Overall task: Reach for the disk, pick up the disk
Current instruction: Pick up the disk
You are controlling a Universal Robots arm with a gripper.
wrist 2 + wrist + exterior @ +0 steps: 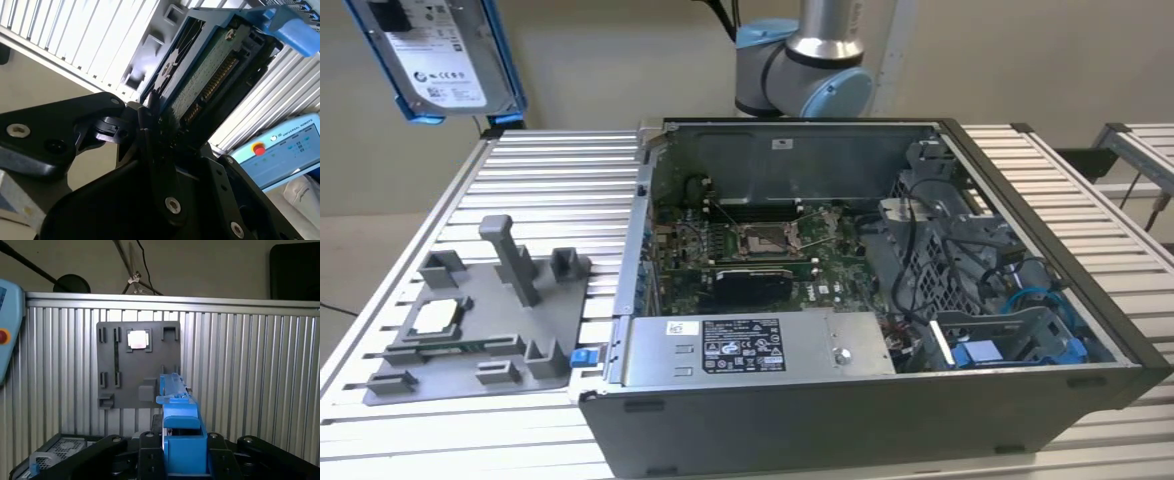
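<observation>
Black gripper [152, 125] links sit closest to the lens in the second wrist view, and the fingers [144, 131] are drawn in tight on one end of the disk [210, 75], whose circuit-board side and connector row face the camera. In the first wrist view the disk's blue side frame [182, 432] stands up between the two black jaws, edge-on.

In the exterior view the disk [443, 55] hangs in the air at about ten o'clock from the open computer case [881, 400], well above the slatted table [547, 170], so the pick-up looks done.

The main risk, as I judge it, is the hold itself: the grip is at one end only, most of the drive juts out past the fingers, and a jolt could make it pivot or slide out (smooth metal and plastic give little bite).

Below it, at roughly nine o'clock from the case, lies the grey fixture tray [480, 320] with upright posts and a CPU chip [434, 315]; the posts and the case's near wall are the edges to mind. Above the table the air is open, with a teach pendant [280, 145] off to one side.
</observation>
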